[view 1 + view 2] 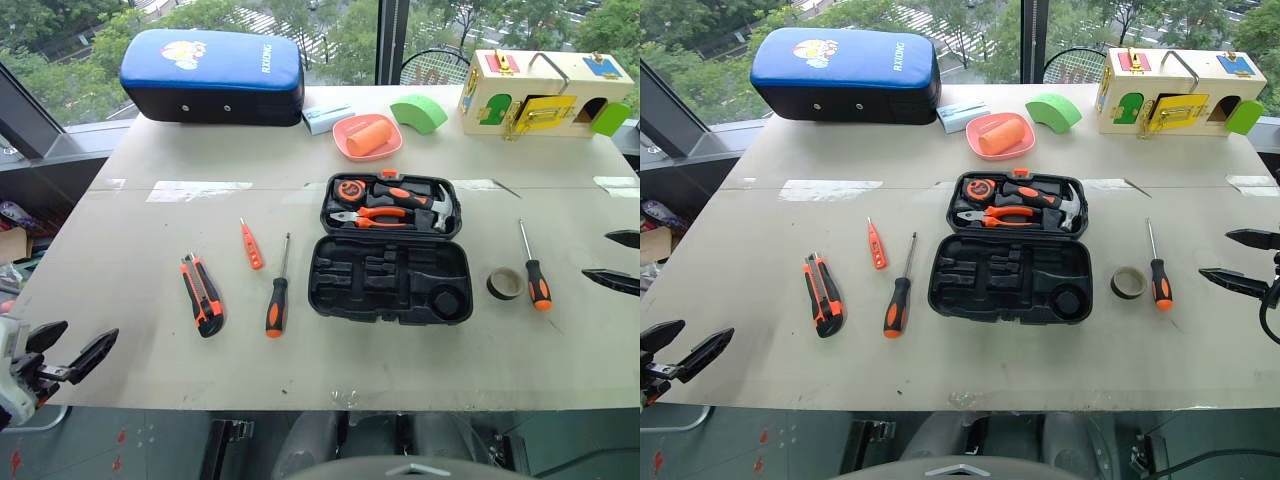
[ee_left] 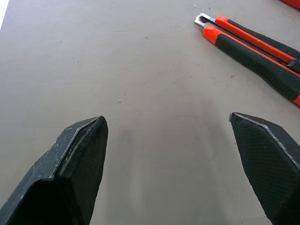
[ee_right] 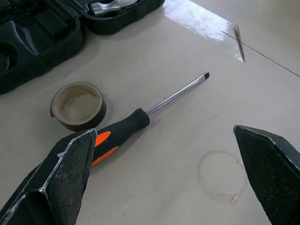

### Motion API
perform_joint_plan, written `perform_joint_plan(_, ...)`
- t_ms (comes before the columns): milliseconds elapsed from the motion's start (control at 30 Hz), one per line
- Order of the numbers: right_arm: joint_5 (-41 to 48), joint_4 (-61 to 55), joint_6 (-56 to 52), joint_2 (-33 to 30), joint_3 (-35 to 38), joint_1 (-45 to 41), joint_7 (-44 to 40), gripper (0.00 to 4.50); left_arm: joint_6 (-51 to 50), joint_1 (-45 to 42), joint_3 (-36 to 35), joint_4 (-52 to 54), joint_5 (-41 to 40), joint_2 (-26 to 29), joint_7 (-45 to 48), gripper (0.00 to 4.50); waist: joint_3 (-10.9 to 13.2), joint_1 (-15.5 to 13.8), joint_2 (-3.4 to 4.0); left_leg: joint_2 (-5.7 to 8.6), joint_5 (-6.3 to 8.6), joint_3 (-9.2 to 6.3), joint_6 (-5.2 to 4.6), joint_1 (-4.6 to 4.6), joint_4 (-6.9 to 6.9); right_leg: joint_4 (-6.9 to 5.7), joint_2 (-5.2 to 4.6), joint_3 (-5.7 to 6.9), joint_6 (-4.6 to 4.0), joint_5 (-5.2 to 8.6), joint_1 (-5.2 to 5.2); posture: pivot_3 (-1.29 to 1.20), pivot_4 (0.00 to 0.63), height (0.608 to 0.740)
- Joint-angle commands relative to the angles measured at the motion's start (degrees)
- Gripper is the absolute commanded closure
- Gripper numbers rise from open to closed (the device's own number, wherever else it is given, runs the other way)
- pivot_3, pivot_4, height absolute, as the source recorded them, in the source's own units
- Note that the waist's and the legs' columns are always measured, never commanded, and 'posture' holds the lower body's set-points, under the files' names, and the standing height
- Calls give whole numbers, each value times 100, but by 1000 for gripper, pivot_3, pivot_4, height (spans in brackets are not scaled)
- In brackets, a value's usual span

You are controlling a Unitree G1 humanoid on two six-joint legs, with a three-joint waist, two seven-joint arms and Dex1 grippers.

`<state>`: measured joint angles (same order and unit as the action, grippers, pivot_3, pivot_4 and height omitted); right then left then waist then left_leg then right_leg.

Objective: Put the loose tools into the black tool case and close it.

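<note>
A pale grey table (image 1: 120, 250) stood before tall windows, with the black tool case (image 1: 390, 275) lying open at centre frame, its near recesses unfilled. Left of it lay the utility knife (image 1: 201, 293), the tester screwdriver (image 1: 250, 245) and one screwdriver (image 1: 278, 295); right of it, the tape roll (image 1: 504, 283) touched or nearly touched the second screwdriver (image 1: 535, 272). The left gripper (image 1: 72, 350) hung at lower left, jaws apart and holding nothing; the right gripper (image 1: 1240, 262) likewise at the right edge. A good first pick probably meant closing across a handle, not the thin shaft.
</note>
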<state>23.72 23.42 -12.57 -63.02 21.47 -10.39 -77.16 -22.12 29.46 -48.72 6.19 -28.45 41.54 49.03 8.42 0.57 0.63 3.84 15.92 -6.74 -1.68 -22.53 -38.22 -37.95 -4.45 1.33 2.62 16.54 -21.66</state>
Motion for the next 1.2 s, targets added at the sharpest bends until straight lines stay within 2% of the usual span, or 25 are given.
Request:
perform_joint_plan(33,105,-114,83,-33,269,-19,18,0,20,-26,-55,103,-32,99,9,74,0,0,0,0,0,0,0,0,0,0,0,0,0,0,0,0,150,735)
perform_joint_plan(333,49,13,205,-119,236,-56,-20,0,-166,-61,-49,222,-16,96,-79,74,0,-1,0,0,1,2,-1,0,0,0,0,-2,0,0,0,0,150,735)
perform_joint_plan(500,-203,308,682,-43,166,-306,331,0,-239,-150,-30,467,66,35,-363,74,0,1,0,0,1,4,-1,0,-1,-1,0,-4,1,0,0,0,150,735)
perform_joint_plan(600,-71,-21,628,-29,154,-296,235,0,-527,-151,19,892,-72,-29,-561,74,0,-2,-1,0,1,5,-1,1,-1,-1,0,-5,1,0,0,0,150,735)
perform_joint_plan(733,513,-1251,-134,-53,189,-142,29,0,-1544,-271,50,2002,-836,-155,-1055,74,0,-2,0,-1,1,5,-1,1,-1,0,0,-7,1,-1,0,0,150,735)
perform_joint_plan(867,1505,-3024,-1235,-100,303,154,-31,0,-2938,-616,476,3294,-1767,-134,-2040,74,1,-26,-1,-3,1,4,-2,-3,-5,-1,1,-7,3,-2,0,0,150,735)
perform_joint_plan(1067,2083,-4398,-1611,79,197,300,81,0,-4804,-1773,1607,3899,-2639,-346,-3785,74,1,-137,-9,-1,1,4,-3,-2,-8,-2,8,-8,4,-2,0,0,150,735)
perform_joint_plan(1200,2322,-4896,-1808,150,55,259,216,0,-5592,-2396,2309,3960,-2697,-612,-4489,74,6,-144,-23,0,1,6,-3,2,-11,-3,12,-14,7,-4,4,0,150,735)
